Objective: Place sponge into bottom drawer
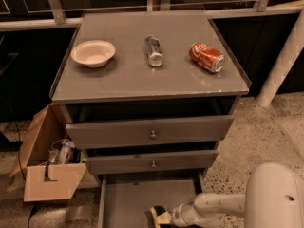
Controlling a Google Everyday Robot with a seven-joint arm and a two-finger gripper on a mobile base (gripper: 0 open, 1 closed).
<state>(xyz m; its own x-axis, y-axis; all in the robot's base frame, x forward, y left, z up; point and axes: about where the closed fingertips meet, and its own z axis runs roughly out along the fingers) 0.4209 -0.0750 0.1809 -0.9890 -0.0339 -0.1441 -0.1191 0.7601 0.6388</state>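
Observation:
The bottom drawer [128,198] is pulled out at the foot of the grey cabinet, its flat grey floor showing. My gripper [164,218] reaches in from the lower right, over the front right part of the drawer. The sponge [157,214], dark green on pale yellow, shows at the gripper's tip just above the drawer floor. The white arm [213,207] runs back to the rounded base at the right edge.
Two upper drawers with round knobs [153,135] stand slightly open. On the cabinet top lie a cream bowl [93,53], a silver can [153,51] and a red soda can [206,57]. A cardboard box [47,170] sits on the floor to the left.

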